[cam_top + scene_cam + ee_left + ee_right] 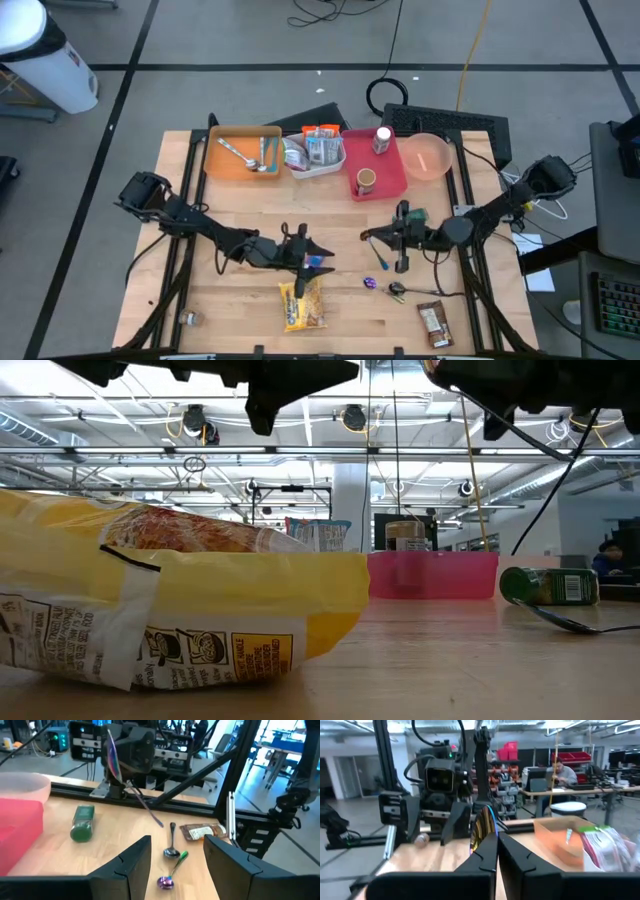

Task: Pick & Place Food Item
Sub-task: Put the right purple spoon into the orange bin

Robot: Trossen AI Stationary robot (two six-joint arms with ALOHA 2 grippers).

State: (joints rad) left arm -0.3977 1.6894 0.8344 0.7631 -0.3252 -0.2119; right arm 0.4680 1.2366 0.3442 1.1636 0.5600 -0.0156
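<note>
Wooden counter point(230, 200) under my cameras, workshop floor all around it. Going left to right: my left pincer point(312, 262) hangs above the counter with its fingers apart and nothing between them, the yellow snack bag point(303, 303) lying just below and beside it, not yet gripped. Beyond that pincer's fingers lie a green-handled spoon point(172, 854) with a purple bowl point(164, 882), then a brown bar point(433, 322) well off toward the counter's corner. My right pincer point(381, 238) hovers over the middle with its fingers pressed together on a thin iridescent spoon point(481, 831), and a green bottle point(414, 215) rests just beside it. I judge the bag to be the food item and the step an approach: next I must move the left pincer over to the right one and close gently on the spoon.
</note>
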